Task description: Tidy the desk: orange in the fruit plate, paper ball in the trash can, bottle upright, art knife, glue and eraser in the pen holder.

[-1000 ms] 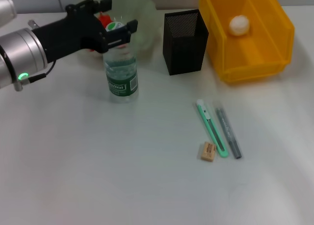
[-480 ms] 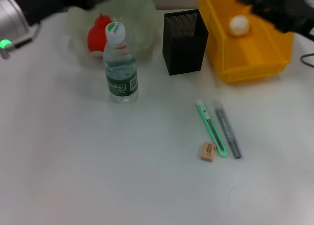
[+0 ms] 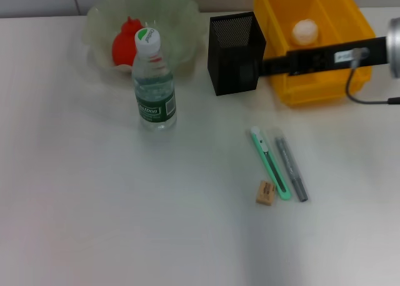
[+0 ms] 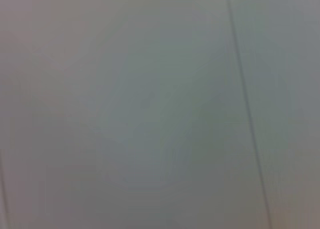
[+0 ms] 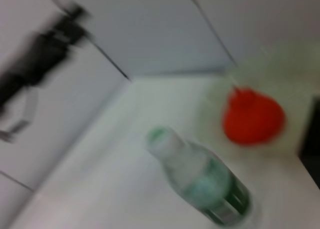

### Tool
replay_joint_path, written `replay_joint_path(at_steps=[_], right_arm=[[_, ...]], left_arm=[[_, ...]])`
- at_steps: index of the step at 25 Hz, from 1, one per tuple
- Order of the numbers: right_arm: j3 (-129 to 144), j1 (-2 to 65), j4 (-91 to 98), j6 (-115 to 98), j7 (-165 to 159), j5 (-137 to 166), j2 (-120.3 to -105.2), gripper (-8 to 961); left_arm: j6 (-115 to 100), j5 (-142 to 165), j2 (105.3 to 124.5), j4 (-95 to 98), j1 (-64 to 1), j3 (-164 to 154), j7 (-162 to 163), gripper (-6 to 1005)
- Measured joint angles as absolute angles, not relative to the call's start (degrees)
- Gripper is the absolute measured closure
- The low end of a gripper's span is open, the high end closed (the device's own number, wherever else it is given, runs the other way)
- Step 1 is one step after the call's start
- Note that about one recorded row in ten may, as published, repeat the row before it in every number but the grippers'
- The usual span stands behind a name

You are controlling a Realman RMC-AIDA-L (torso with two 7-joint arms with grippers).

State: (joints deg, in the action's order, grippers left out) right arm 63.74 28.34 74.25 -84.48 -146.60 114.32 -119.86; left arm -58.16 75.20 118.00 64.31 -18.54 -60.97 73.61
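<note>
Bottle (image 3: 154,80) is seen upright on the desk (image 3: 125,223), left of centre, just near of the fruit plate (image 3: 181,24). Orange (image 3: 127,39) is held in the fruit plate, far left, close to the far desk edge. Paper ball (image 3: 305,31) is seen inside the trash can (image 3: 325,83) at the far right. Pen holder (image 3: 235,52) is placed between fruit plate and trash can, just beside the trash can's left wall.

Art knife (image 3: 270,163) and glue (image 3: 291,168) are laid side by side on the desk right of centre, glue on the right, nearly parallel. Eraser (image 3: 265,193) is set at the near end of the art knife, touching or almost touching it. All three are well apart from the pen holder, with bare desk all round them; wide bare desk is also seen near and left.

Right gripper (image 3: 275,66) is reached in from the right across the trash can's near part, tip at the pen holder's right side; whether the claw is open or closed cannot be told. Left gripper is not seen in the head view, and only a blank grey surface is shown by its wrist view
</note>
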Motion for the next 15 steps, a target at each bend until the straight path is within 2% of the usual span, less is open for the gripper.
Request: replay_joint_path(at_steps=[3, 4, 5, 9, 15], right_arm=[[66.0, 32.0, 74.7, -86.2, -159.1, 124.3, -119.42, 354], [67.1, 35.2, 74.0, -88.2, -165.5, 131.1, -119.25, 369], [67.1, 35.2, 74.0, -88.2, -165.5, 131.1, -119.25, 383], [64.9, 43.7, 66.8, -93.9, -169.1, 140.8, -119.59, 398], [64.6, 47.6, 58.1, -93.4, -169.1, 145.3, -119.21, 398]], left_arm=[[-58.2, 76.7, 117.97, 64.3, -18.7, -59.6, 73.6, 222], [-58.2, 77.2, 117.92, 64.3, -18.7, -59.2, 73.6, 222], [-58.3, 77.5, 117.85, 64.6, -18.7, -59.1, 73.6, 222], [-58.3, 77.9, 117.61, 64.9, -19.0, -58.9, 73.6, 222], [-58.0, 78.5, 118.03, 64.1, -19.7, -58.9, 72.4, 222]])
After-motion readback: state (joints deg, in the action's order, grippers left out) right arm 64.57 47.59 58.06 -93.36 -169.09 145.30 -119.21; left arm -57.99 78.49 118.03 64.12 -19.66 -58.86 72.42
